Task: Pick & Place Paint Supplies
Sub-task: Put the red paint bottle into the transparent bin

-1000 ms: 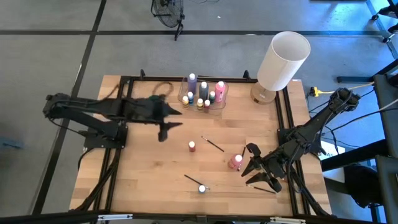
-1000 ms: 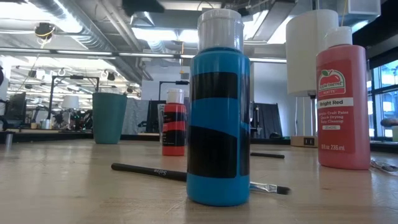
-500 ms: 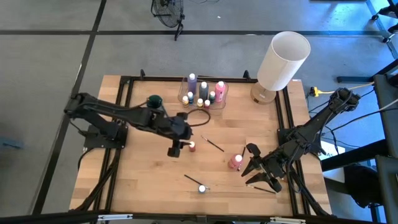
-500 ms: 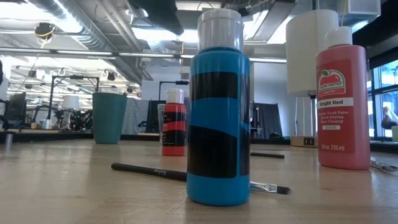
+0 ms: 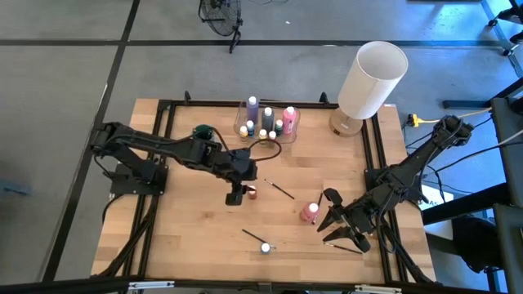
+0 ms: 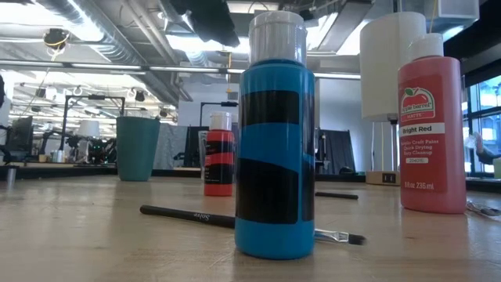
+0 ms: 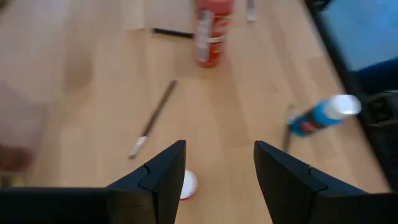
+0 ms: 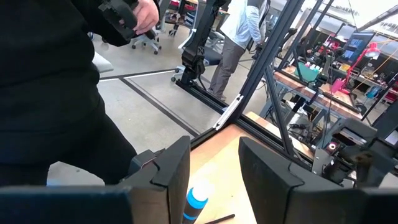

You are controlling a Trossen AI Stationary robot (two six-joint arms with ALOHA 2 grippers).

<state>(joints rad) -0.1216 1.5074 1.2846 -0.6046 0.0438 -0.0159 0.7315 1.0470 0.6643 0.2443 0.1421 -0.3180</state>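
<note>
Bright overhead light throughout; the left wrist view is motion-blurred.

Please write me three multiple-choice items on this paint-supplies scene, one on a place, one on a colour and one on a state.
1. Where does the left gripper hover?
A. over the white cylinder
B. over the small red bottle at mid-table
C. off the table

2. What colour is the bottle nearest the low camera?
A. blue
B. green
C. yellow

3. How do the left gripper's fingers stand?
A. shut on a brush
B. shut on a bottle
C. open, holding nothing

Answers:
1 B, since the high view puts the gripper right beside that bottle.
2 A, as the low view shows a blue body with a pale cap.
3 C, because the left wrist view shows a bare gap between its fingers, above the bottle's cap.
</note>
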